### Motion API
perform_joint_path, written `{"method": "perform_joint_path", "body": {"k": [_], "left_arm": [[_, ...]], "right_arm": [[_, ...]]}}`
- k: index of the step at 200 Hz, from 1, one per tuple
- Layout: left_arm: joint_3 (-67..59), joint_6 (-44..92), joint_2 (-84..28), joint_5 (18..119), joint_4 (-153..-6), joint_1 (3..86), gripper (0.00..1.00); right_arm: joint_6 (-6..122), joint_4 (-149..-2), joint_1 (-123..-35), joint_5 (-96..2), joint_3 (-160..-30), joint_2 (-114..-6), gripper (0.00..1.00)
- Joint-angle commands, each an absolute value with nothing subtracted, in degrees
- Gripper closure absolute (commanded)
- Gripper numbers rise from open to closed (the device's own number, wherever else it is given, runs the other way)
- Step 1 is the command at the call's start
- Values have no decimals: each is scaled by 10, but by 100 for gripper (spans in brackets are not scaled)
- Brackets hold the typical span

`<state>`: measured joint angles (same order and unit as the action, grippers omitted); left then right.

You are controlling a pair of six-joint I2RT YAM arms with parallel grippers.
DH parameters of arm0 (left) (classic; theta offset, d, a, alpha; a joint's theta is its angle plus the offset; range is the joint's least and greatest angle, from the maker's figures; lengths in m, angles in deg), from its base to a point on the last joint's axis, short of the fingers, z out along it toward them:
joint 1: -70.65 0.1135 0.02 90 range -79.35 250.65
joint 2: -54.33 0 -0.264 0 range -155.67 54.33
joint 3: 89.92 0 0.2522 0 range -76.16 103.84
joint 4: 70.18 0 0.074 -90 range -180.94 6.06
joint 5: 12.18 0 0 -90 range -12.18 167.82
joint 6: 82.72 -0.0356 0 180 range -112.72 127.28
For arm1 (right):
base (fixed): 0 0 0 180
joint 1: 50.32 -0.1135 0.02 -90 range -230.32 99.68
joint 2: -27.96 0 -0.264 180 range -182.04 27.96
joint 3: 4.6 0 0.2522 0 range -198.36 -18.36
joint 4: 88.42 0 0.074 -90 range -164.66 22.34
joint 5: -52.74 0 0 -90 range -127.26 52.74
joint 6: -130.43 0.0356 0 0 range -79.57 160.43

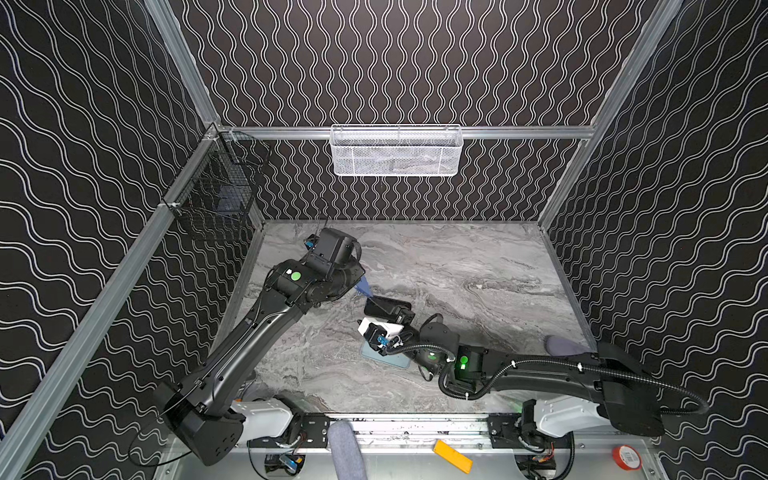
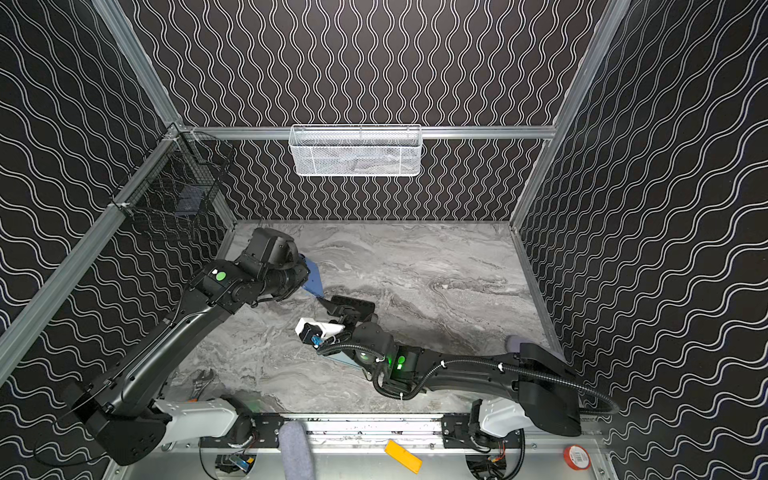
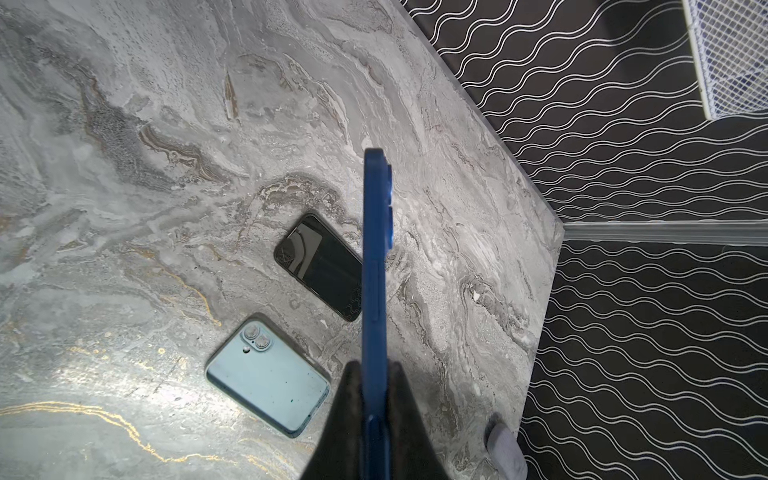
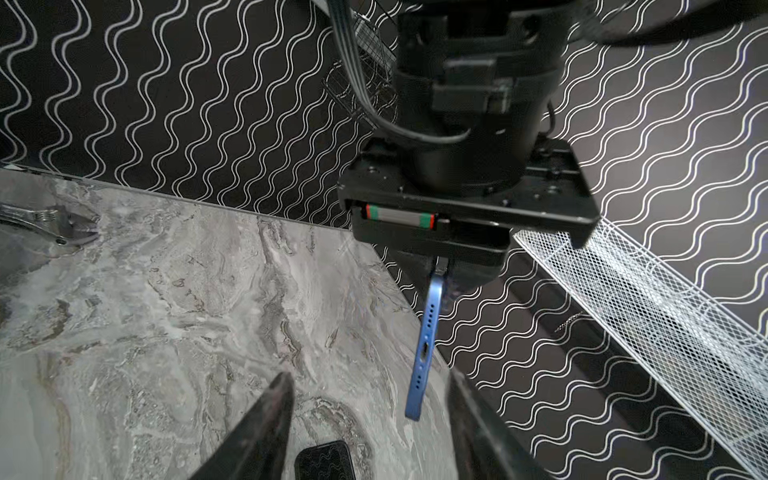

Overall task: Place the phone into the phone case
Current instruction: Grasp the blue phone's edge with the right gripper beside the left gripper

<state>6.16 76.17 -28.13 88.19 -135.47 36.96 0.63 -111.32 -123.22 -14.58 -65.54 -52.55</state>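
Note:
A blue phone (image 3: 376,249) hangs edge-on above the marble table (image 3: 145,166), and my left gripper (image 3: 376,368) is shut on its upper end. In a top view it shows as a blue wedge (image 2: 312,277). Its lower edge, with port and speaker holes (image 4: 424,349), sits ahead of the spread fingers (image 4: 274,411) of my right gripper (image 4: 370,380), which is open and not touching it. A glossy black slab (image 3: 320,266) lies flat below. A pale teal one (image 3: 268,376), camera lenses up, lies beside it. I cannot tell which is the phone case.
A wrench (image 4: 50,224) lies near the left wall. A white mesh basket (image 1: 397,151) hangs on the back wall and a black wire basket (image 1: 216,195) on the left wall. A grey padded lump (image 1: 563,345) sits at the table's right edge.

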Motion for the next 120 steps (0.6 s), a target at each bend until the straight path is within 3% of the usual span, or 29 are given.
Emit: {"method": "perform_joint_path", "body": {"k": [1, 83, 120], "left_arm": [[57, 777, -277, 890, -1329, 367, 100], [30, 797, -257, 887, -1312, 353, 100], [27, 803, -260, 890, -1311, 345, 100]], "right_arm": [[23, -1155, -1228, -127, -663, -530, 46], [46, -1152, -1210, -134, -681, -565, 55], [48, -1162, -1210, -131, -686, -572, 77]]}}
